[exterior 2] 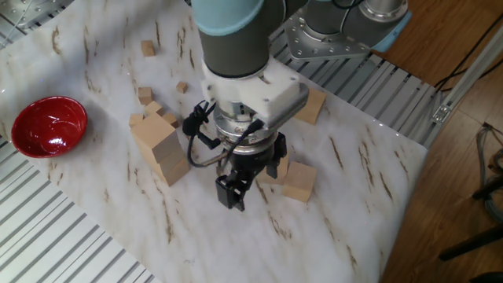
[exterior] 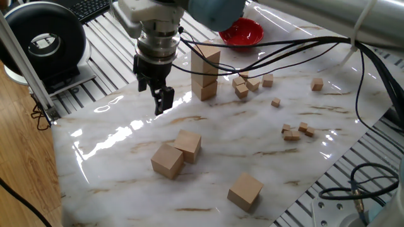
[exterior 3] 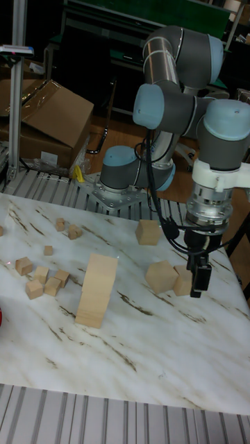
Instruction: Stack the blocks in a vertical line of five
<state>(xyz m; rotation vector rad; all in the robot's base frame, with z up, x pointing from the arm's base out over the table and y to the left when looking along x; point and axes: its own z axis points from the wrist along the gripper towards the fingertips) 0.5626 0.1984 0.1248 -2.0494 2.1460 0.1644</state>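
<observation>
A stack of plain light-tan wooden cubes [exterior: 204, 70], apparently three high, stood toward the worktop's far edge, three loose cubes [exterior: 177, 153] remained unplaced, and the two-finger gripper [exterior: 161, 96] hung released, holding nothing.

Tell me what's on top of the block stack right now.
Nothing rests on the stack: its top face is bare in every view. The pincer hangs off to its side, empty. The joints between stacked blocks are hard to count.

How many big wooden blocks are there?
6: seemingly three in the stack, one loose block touching another mid-table, one lone block near the edge; none apparently hidden.
</observation>
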